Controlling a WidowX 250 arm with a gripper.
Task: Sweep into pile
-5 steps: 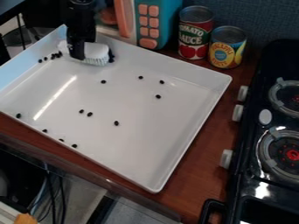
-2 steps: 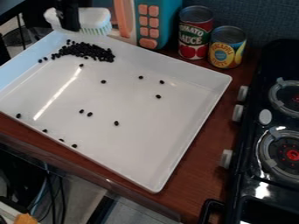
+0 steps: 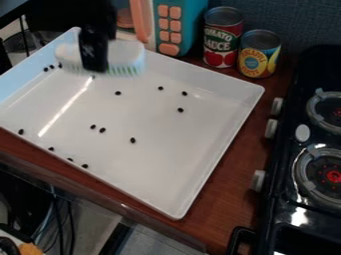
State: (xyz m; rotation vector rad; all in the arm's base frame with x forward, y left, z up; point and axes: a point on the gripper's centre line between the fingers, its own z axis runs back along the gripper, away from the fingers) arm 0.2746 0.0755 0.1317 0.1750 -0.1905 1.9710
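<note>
At the tray's far left corner, my black gripper (image 3: 94, 57) is shut on a white brush (image 3: 125, 56) with pale bristles pointing down. The brush hangs above the white tray (image 3: 160, 144) and hides the spot where a heap of black beans lies. A few beans (image 3: 52, 66) show just left of the brush. Other single beans are scattered over the tray floor, such as one bean (image 3: 132, 140) near the middle, one bean (image 3: 180, 110) to the right and one bean (image 3: 85, 166) along the near left edge.
Behind the tray stand a teal and pink toy (image 3: 174, 27), a tomato can (image 3: 223, 37) and a yellow can (image 3: 259, 54). A black stove (image 3: 306, 199) with knobs is on the right, beyond a strip of brown counter (image 3: 233, 199).
The brush first lifted from the beans toward the tray's back edge, uncovering the heap. Since then my gripper and brush have come forward and right, covering the heap from view.
</note>
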